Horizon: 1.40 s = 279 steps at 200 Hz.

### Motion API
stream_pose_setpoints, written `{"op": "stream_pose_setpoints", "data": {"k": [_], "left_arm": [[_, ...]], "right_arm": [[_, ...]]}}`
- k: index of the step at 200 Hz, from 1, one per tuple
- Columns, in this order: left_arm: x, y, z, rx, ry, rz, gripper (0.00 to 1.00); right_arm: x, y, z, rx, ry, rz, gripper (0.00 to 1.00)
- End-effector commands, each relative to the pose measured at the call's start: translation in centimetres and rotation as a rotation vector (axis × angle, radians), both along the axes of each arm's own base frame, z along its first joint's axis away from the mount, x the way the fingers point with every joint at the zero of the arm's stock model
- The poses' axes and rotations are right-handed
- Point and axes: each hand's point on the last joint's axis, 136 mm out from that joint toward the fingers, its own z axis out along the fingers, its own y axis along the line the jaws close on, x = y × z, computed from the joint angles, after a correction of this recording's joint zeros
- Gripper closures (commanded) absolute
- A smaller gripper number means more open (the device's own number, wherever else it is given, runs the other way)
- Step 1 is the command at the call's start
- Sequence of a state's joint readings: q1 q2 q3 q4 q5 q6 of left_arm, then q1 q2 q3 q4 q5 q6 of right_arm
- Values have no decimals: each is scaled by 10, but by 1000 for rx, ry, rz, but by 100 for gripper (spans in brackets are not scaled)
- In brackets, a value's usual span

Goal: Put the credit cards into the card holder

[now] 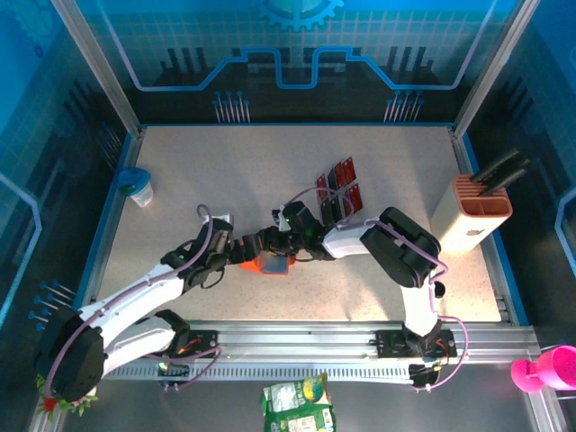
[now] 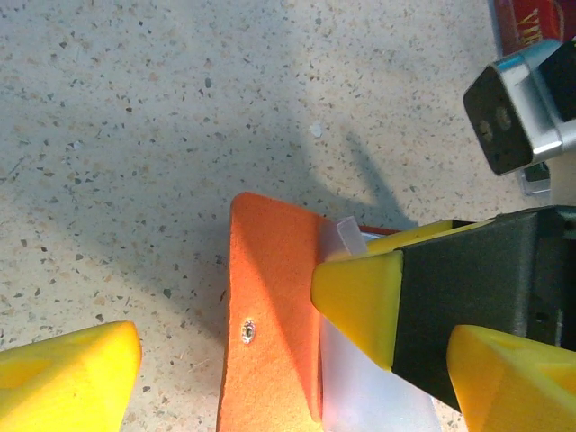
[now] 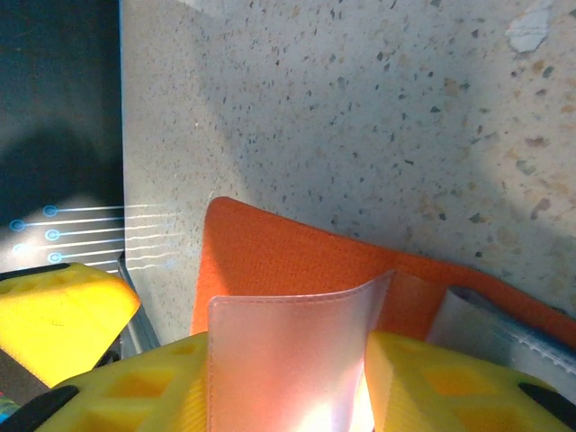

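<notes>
We're on opening step: card holder [image 1: 270, 264] mid-table, flap splayed. Left gripper [image 2: 292, 360] gapes wide, straddling it, gripping nothing. Right gripper [image 1: 279, 245] part-open at clear sleeve [image 3: 288, 351]; hold unclear. Credit cards [image 1: 337, 189] loose at 1 o'clock. Next we fetch one, pocket kept open.
</notes>
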State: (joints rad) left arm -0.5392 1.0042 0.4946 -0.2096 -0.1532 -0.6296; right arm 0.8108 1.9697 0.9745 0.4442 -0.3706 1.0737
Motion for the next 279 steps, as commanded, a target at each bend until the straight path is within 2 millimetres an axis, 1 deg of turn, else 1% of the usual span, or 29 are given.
{"op": "stream_pose_setpoints", "data": {"k": [1, 33, 54, 65, 82, 109, 138, 175, 199, 222, 235, 261, 279], "left_arm": [[1, 3, 17, -11, -30, 14, 11], [3, 6, 42, -36, -81, 32, 10], [5, 8, 58, -57, -119, 47, 10], [5, 7, 64, -67, -132, 47, 10], [5, 7, 68, -73, -137, 46, 10], [5, 7, 70, -78, -142, 49, 10], [3, 9, 68, -80, -136, 56, 10], [2, 10, 62, -82, -126, 60, 9], [2, 9, 59, -83, -118, 60, 10], [1, 10, 55, -78, -111, 60, 9], [1, 10, 54, -77, -108, 62, 9], [1, 10, 52, -76, -104, 62, 9], [2, 10, 51, -75, -102, 62, 10]], "right_arm": [[-1, 0, 20, 40, -19, 6, 54], [-1, 0, 33, 48, -37, 11, 54], [-2, 4, 39, 52, -45, 20, 54], [-2, 6, 38, 47, -44, 24, 54], [-2, 13, 36, 46, -36, 35, 54], [-3, 25, 28, 55, -14, 48, 54], [-4, 35, 22, 69, 6, 50, 54], [-7, 39, 2, 40, 42, 51, 54], [-10, 39, -4, 36, 58, 59, 54], [-10, 37, 5, 46, 45, 64, 54], [-8, 34, 14, 62, 30, 63, 54], [-6, 26, 32, 88, 3, 58, 54], [-4, 17, 45, 97, -22, 51, 54]]}}
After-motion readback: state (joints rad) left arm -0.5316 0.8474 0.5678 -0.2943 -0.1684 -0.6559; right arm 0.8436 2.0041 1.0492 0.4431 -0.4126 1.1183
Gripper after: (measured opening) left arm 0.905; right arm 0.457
